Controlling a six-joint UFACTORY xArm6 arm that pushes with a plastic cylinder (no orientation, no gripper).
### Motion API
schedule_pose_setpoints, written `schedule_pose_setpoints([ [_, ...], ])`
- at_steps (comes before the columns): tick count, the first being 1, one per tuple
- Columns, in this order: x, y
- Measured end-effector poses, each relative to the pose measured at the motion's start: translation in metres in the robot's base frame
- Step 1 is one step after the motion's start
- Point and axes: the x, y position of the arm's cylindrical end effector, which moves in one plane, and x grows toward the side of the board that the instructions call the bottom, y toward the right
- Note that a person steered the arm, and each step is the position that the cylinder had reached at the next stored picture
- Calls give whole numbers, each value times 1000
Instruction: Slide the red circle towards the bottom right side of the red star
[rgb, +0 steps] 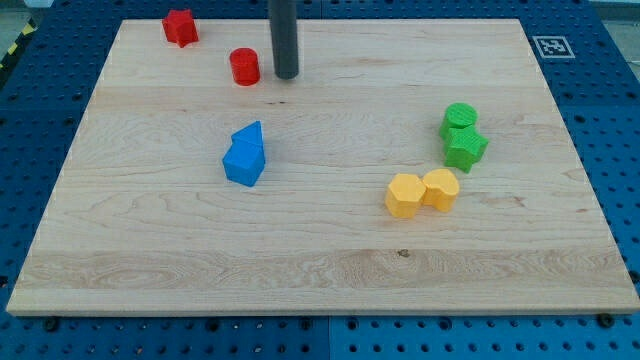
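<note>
The red circle (244, 66) lies near the view's top, left of centre. The red star (181, 27) sits at the view's top left, up and to the left of the circle, with a gap between them. My tip (286, 75) rests on the board just right of the red circle, a small gap apart from it. The dark rod rises straight up out of the view's top.
Two blue blocks (245, 155) touch each other left of centre. A green circle (460, 117) and a green star (465, 147) touch at the right. Two yellow blocks (421, 192) touch below them. The wooden board (320, 270) lies on a blue perforated table.
</note>
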Motion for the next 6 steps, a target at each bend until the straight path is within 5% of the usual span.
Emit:
schedule_pose_setpoints([
  [2, 26, -13],
  [6, -20, -70],
])
